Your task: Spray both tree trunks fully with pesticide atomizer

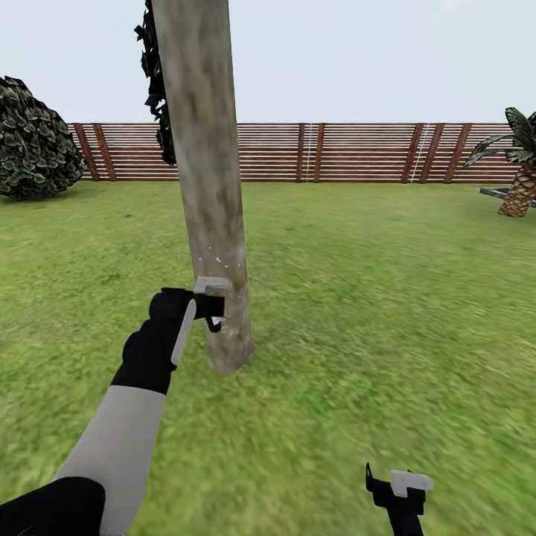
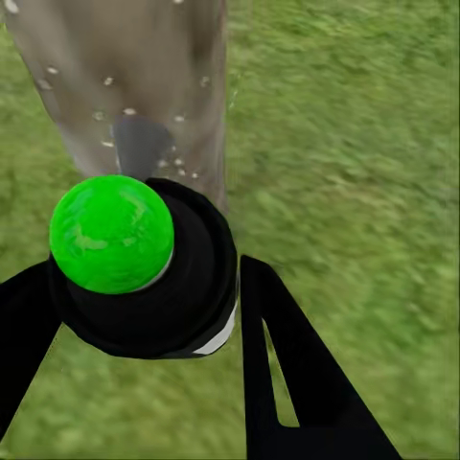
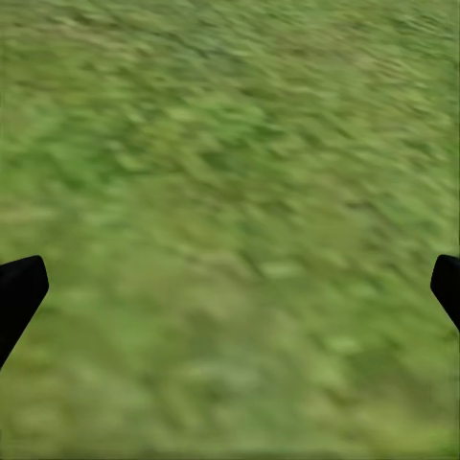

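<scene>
Left gripper [image 1: 212, 309] raised just beside the tree trunk [image 1: 208, 186], low on its near face, a little above where trunk meets lawn [image 1: 372, 298]. Clamped on the pesticide atomizer [image 2: 144, 264]: black rounded body with a bright green cap, wedged between the two black fingers [image 2: 287, 374], cap end turned back toward the wrist. Pointed straight at the trunk [image 2: 125, 86] from very near; whether nozzle and bark touch cannot be told. Small pale droplets scattered over the bark around the atomizer, a dark patch just past the green cap. From the head camera, only a small dark and pale piece of the atomizer visible at the gripper, with white specks on the trunk right beside it and slightly above.

Trunk pale grey-beige, mottled, leaning slightly, about as wide as the gripper. Dark ragged leaves [image 1: 158, 82] hanging along its far side, up high.

Right gripper [image 1: 398, 487] low and well apart from the trunk, over bare grass. Jaws spread wide, nothing between them, fingertips [image 3: 19, 292] at opposite edges of the wrist picture with only lawn [image 3: 230, 211] beyond.

Behind the trunk, a brown slatted fence [image 1: 357, 152] across the far edge of the lawn. Dark leafy bush [image 1: 37, 141] far from the trunk toward the robot's left, in front of the fence. Short palm [image 1: 521, 179] with a woven brown stump far toward the right.
</scene>
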### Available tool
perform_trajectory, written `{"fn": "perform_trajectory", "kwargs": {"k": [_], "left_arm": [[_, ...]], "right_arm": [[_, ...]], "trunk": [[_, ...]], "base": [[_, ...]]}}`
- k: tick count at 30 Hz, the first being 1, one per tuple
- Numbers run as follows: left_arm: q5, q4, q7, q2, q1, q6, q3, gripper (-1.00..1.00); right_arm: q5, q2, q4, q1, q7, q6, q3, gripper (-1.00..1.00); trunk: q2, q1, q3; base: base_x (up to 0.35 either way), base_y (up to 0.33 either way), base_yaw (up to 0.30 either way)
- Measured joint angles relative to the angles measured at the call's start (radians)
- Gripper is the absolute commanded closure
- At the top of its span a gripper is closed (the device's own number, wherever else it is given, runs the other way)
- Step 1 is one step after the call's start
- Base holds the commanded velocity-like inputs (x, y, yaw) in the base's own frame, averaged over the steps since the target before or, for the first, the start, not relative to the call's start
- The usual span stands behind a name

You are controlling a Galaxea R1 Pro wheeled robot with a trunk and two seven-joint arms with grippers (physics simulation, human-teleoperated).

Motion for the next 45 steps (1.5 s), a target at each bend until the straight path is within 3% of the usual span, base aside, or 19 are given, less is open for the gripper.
{"fn": "perform_trajectory", "kwargs": {"k": [2,4,8,12,14,17,18,21,22,24,29,32,36,39,42,45], "left_arm": [[-0.004,0.0,0.0,0.012,0.0,0.0,0.009,1.0],[-0.013,0.004,0.0,0.051,-0.005,0.0,0.057,1.0],[-0.003,0.012,0.0,0.09,-0.011,0.0,0.094,1.0],[0.01,0.014,0.0,0.079,-0.011,0.0,0.089,1.0],[0.02,0.015,0.0,0.045,-0.009,0.0,0.06,1.0],[0.017,0.014,0.0,0.018,-0.004,0.0,0.007,1.0],[0.014,0.014,0.0,0.014,-0.002,0.0,-0.009,1.0],[0.005,0.016,0.0,0.023,0.0,0.0,-0.013,1.0],[-0.001,0.017,0.0,0.032,0.001,0.0,-0.008,1.0],[-0.012,0.03,0.0,0.076,0.003,0.0,0.034,1.0],[0.004,0.137,-0.002,0.142,0.006,-0.002,0.05,1.0],[0.01,0.168,-0.003,0.139,0.007,-0.006,0.046,1.0],[0.019,0.204,-0.002,0.071,0.008,-0.012,0.033,1.0],[0.012,0.208,-0.003,0.039,0.01,-0.012,0.031,1.0],[0.006,0.227,-0.003,0.042,0.015,-0.016,0.032,1.0],[-0.004,0.322,-0.003,0.08,0.02,-0.022,0.037,1.0]], "right_arm": [[0.0,0.0,0.0,0.0,0.0,0.0,0.0,-1.0],[0.0,-0.001,0.0,0.0,0.0,0.0,0.0,-1.0],[0.0,0.0,0.0,0.0,0.0,0.0,0.0,-1.0],[0.0,0.0,0.0,0.0,0.0,0.0,0.0,-1.0],[0.0,0.0,0.0,0.0,0.0,0.0,0.0,-1.0],[0.0,0.0,0.0,0.0,0.0,0.0,0.0,-1.0],[0.0,-0.001,-0.001,0.0,0.0,0.0,0.0,-1.0],[0.0,0.0,0.0,0.0,0.0,0.0,0.0,-1.0],[0.0,0.0,0.0,0.0,0.0,0.0,0.0,-1.0],[0.0,0.0,0.0,0.0,0.0,0.0,0.0,-1.0],[0.0,0.0,0.0,0.0,0.0,0.0,0.001,-1.0],[0.0,0.001,0.001,0.0,0.0,0.0,0.0,-1.0],[0.0,0.001,0.0,0.0,0.001,0.0,0.0,-1.0],[0.0,0.001,0.001,0.0,0.0,0.0,0.0,-1.0],[0.0,0.0,0.001,0.0,0.001,0.0,0.0,-1.0],[0.0,0.0,0.0,0.0,0.001,0.0,0.0,-1.0]], "trunk": [[0.0,0.0,0.0],[0.0,0.0,0.0],[0.0,0.0,0.0],[0.0,0.0,0.0],[0.0,0.0,0.0],[0.0,0.0,0.0],[0.0,0.0,0.0],[0.0,0.0,0.0],[0.0,0.0,0.0],[0.0,0.0,0.0],[0.0,0.0,0.0],[0.0,0.0,0.0],[0.0,0.0,0.0],[0.0,0.0,0.0],[0.0,0.0,0.0],[0.0,0.0,0.0]], "base": [[0.0,0.0,0.0],[0.0,0.0,0.0],[0.0,0.0,0.0],[0.0,0.0,0.0],[0.0,0.0,0.0],[0.0,0.0,0.0],[0.0,0.0,0.0],[0.0,0.0,0.0],[0.0,0.0,0.0],[0.0,0.0,0.0],[0.0,0.0,0.0],[0.0,0.0,0.0],[0.0,0.0,0.0],[0.0,0.0,0.0],[0.0,0.0,0.0],[0.0,0.0,0.0]]}}
